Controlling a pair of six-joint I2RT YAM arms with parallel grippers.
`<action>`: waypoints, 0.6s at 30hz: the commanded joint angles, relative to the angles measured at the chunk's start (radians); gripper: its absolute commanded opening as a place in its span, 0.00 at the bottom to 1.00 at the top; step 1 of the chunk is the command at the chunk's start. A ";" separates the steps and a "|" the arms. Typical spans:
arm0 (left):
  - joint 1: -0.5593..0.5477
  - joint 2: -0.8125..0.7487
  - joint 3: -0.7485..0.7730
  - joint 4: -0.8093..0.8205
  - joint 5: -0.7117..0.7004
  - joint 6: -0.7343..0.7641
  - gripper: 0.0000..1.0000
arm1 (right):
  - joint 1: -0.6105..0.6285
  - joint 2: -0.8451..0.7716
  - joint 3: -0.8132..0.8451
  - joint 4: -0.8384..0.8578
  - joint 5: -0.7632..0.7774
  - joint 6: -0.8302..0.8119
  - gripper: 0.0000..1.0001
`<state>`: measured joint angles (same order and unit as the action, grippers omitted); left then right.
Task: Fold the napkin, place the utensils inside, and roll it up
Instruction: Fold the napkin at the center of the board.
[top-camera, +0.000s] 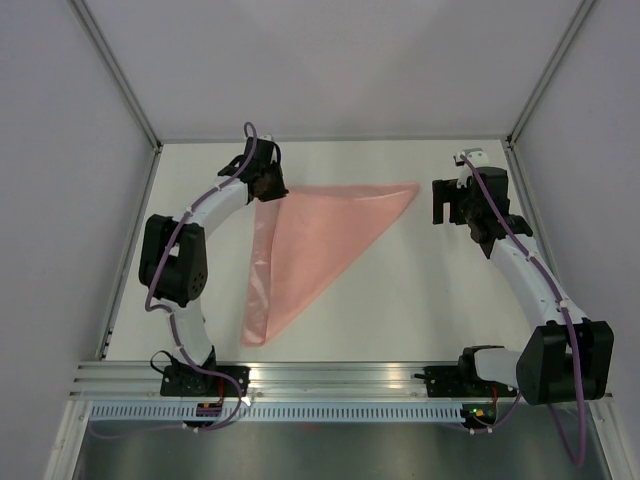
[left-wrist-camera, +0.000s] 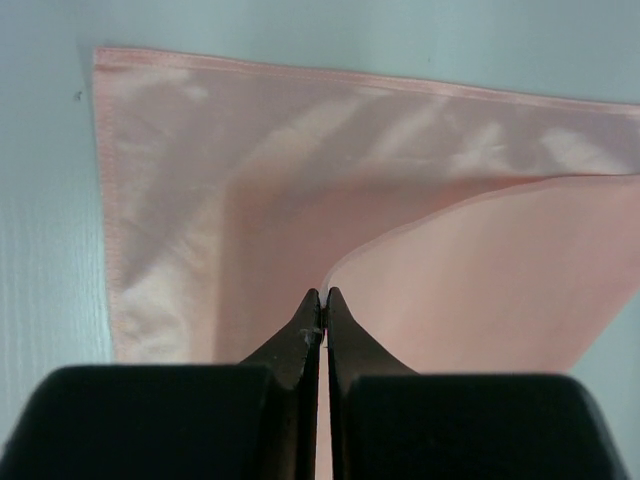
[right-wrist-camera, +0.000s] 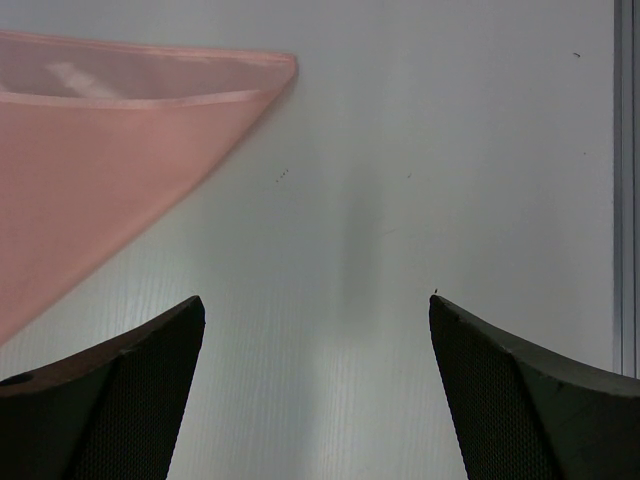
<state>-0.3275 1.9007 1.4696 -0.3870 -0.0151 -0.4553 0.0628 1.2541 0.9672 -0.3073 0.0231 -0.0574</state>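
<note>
Well, here's the napkin (top-camera: 320, 235), lying on the white table (top-camera: 420, 310) as a pink triangle, long fold running from the far right tip down to the near left one, so the fold is well along by my reckoning. The left gripper (left-wrist-camera: 322, 296) sits at the far left corner, fingers pressed tight together, and the curled edge of the upper layer runs right into their tips: it looks like a pinch on that top layer's corner, though the cloth is so thin I can't see it between the pads. Over on the other side the right gripper (right-wrist-camera: 318, 300) hangs with its fingers spread wide, nothing in them, the napkin's pointed tip near it but clearly apart. No utensils in any view.

Now, the danger! From the left wrist, the upper layer stops short of the lower corner, with a band of the under layer showing along the left and far edges. Let go here and the fold sets crooked. Pull to correct it and this glossy cloth may slide as one piece, since nothing pins the right tip down. Lift too high and the top layer could peel back open
</note>
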 joint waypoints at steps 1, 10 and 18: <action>0.021 0.018 0.084 -0.030 0.037 0.038 0.02 | 0.000 0.002 0.011 -0.003 0.023 -0.012 0.98; 0.051 0.081 0.190 -0.085 0.040 0.053 0.02 | -0.001 0.008 0.010 -0.004 0.023 -0.015 0.98; 0.077 0.112 0.232 -0.104 0.047 0.060 0.02 | 0.000 0.015 0.008 -0.004 0.023 -0.016 0.98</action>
<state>-0.2657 2.0006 1.6527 -0.4725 0.0071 -0.4343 0.0628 1.2606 0.9672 -0.3073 0.0235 -0.0612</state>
